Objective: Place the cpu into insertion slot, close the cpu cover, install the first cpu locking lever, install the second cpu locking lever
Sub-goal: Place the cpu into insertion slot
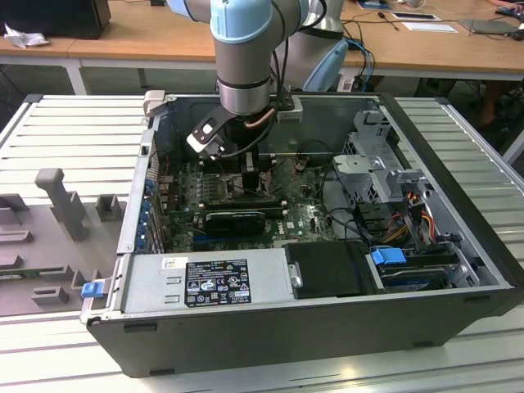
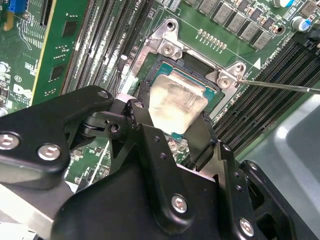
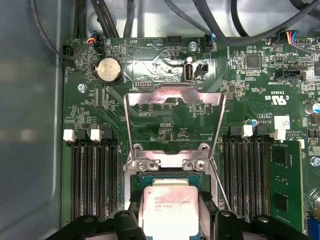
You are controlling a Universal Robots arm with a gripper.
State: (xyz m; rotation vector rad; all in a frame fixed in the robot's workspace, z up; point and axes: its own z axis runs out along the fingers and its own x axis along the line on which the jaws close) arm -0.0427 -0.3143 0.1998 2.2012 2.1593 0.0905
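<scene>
In both wrist views my gripper [image 2: 172,120] [image 3: 170,222] is shut on the cpu [image 2: 177,100] [image 3: 169,207], a pale silvery square chip gripped at two opposite edges. The chip hangs right over the insertion slot [image 2: 165,62] [image 3: 137,180] on the green motherboard; I cannot tell whether it touches. The cpu cover [image 3: 175,92], a thin grey metal frame, stands swung open behind the slot. A thin wire locking lever [image 2: 280,86] [image 3: 221,189] sticks out beside the slot. In the exterior view the gripper [image 1: 250,176] is lowered inside the open computer case [image 1: 270,327].
Black memory slots [image 3: 95,175] [image 3: 247,170] flank the socket on both sides. A coin battery [image 3: 109,69] and cables [image 3: 215,20] lie behind the cover. A green card [image 3: 286,190] stands close by. The power supply [image 1: 209,282] and drive cage [image 1: 385,172] fill the case's near and right parts.
</scene>
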